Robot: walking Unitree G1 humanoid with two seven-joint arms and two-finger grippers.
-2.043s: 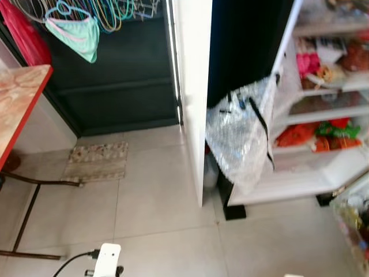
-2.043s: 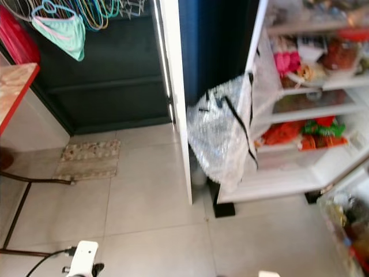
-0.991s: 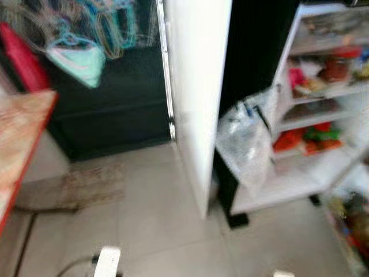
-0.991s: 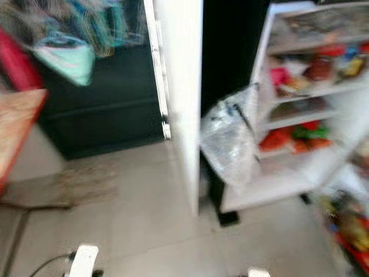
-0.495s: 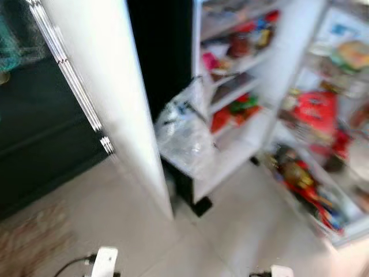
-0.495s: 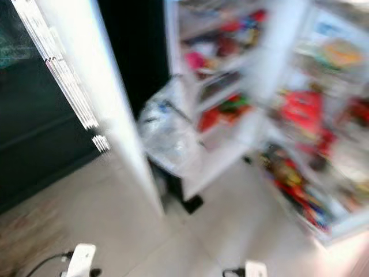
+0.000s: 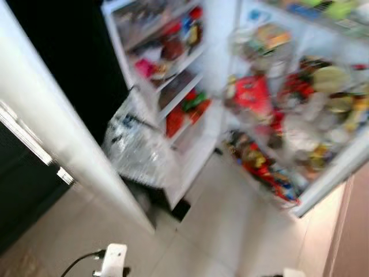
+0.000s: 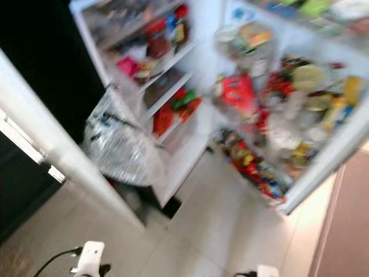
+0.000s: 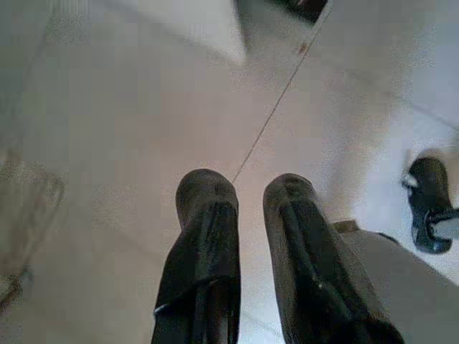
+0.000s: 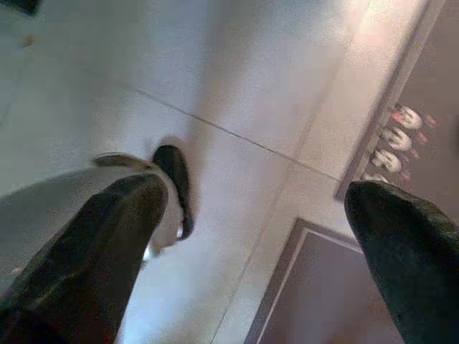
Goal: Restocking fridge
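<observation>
The open fridge [image 7: 173, 86] is standing ahead of the robot, its tall axis leaning in the blurred head views, with the shelves facing forward and to the right. The fridge door [image 7: 300, 115] is swinging wide on the right, its racks crowded with packets and jars. A crinkled clear plastic bag [image 7: 135, 150] is hanging at the fridge's lower left corner, just beside a white panel [image 7: 52, 138]. Since two seconds ago the camera has swung right: the table and hangers have gone from sight, and the door has come in. The left gripper [image 9: 247, 197], fingers nearly pressed together, and the right gripper [image 10: 262, 208], fingers spread wide, are hanging low over the tiled floor [image 7: 219, 231], well apart from the fridge.
</observation>
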